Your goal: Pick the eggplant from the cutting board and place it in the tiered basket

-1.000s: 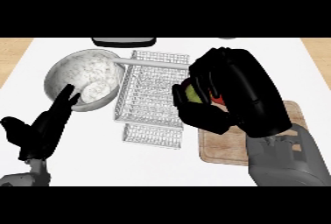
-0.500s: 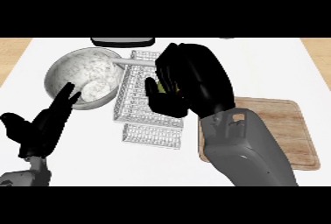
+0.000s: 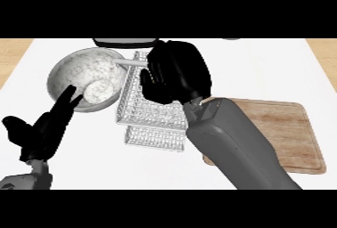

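Observation:
My right hand (image 3: 176, 73) hovers over the upper tier of the white wire tiered basket (image 3: 141, 113), its fingers curled downward. The eggplant does not show; the hand covers the spot where it would be. The wooden cutting board (image 3: 283, 129) lies at the right with nothing on its visible part, and my grey right forearm crosses its left edge. My left hand (image 3: 43, 129) rests open at the lower left, fingers up, apart from the basket.
A speckled grey pan (image 3: 76, 73) with a pale round bottom sits left of the basket, its handle reaching toward the basket's top. A dark object (image 3: 128, 42) stands at the back edge. The counter's wooden edges show at both far sides.
My right hand has travelled left from the cutting board to above the basket. The green and red patch seen in its grasp earlier is now hidden. The left hand has stayed still.

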